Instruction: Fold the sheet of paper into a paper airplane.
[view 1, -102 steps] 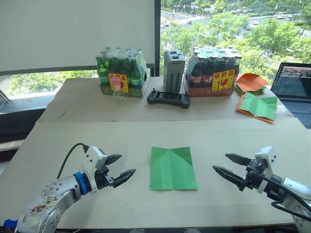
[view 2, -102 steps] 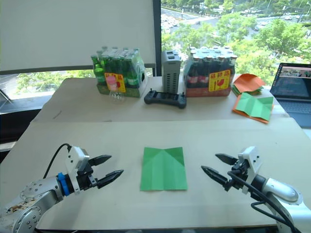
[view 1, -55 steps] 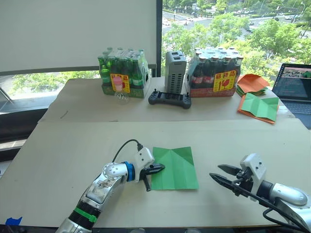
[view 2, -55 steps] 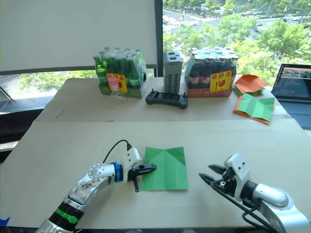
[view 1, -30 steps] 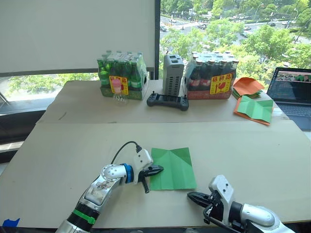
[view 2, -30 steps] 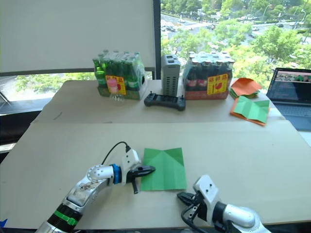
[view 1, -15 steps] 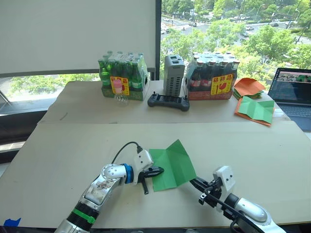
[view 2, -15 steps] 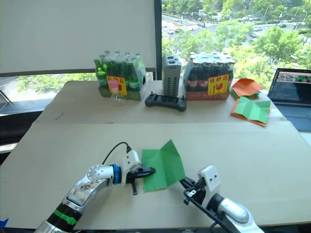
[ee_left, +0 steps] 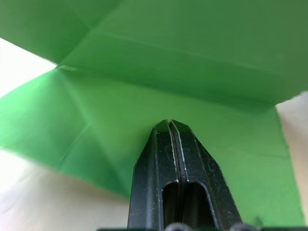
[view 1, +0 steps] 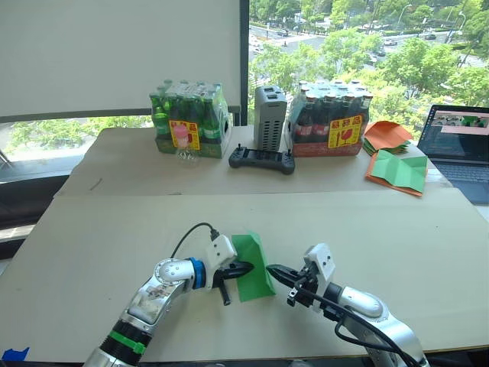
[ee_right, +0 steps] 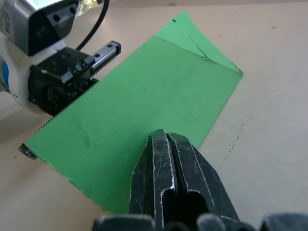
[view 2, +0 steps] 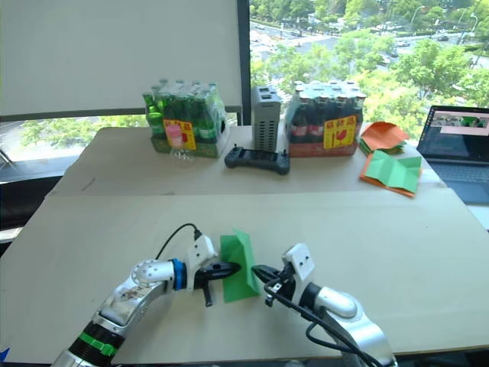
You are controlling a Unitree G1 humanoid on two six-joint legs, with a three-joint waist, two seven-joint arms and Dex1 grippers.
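The sheet of paper [view 1: 253,264] is bright green and creased, at the middle of the near table. Its right half stands up steeply over the left half, which lies flat. My left gripper [view 1: 245,268] is shut, its tip resting on the flat part [ee_left: 144,144] at the foot of the raised flap [ee_left: 192,48]. My right gripper [view 1: 272,270] is shut too, its tip against the outer face of the raised half [ee_right: 144,96]. The right wrist view also has the left gripper's body [ee_right: 57,72] behind the sheet.
Along the far table stand a pack of green bottles [view 1: 189,118], a grey box [view 1: 270,116], a pack of dark bottles [view 1: 330,118] and a black controller [view 1: 263,159]. A pile of orange and green paper [view 1: 396,157] and a laptop [view 1: 461,149] sit far right.
My right gripper has moved left and swept the sheet's right half up until it stands nearly over the left half. The left gripper has moved right and down onto the sheet's left part.
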